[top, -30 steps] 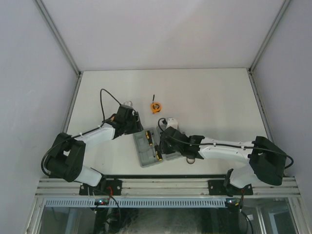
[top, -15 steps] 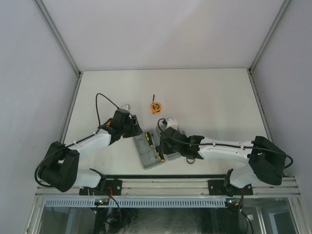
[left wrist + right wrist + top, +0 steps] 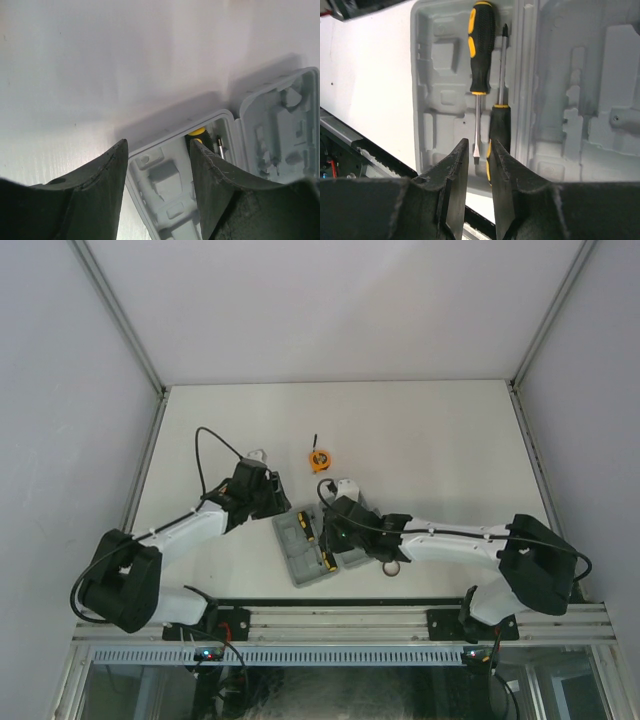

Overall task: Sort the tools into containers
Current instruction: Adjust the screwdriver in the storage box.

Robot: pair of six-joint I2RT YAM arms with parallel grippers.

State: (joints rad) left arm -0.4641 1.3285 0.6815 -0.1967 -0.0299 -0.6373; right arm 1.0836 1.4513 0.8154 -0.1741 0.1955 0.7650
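Seen from above, the left gripper has drawn in to the far left corner of the open grey tool case and the right gripper has edged over its hinge, while the orange tape measure still lies on the table beyond. At the left wrist, the jaws stand half apart and empty. At the right wrist, narrowly parted jaws hover over two screwdrivers lying in the tray, and whether they pinch the nearer handle cannot be told.
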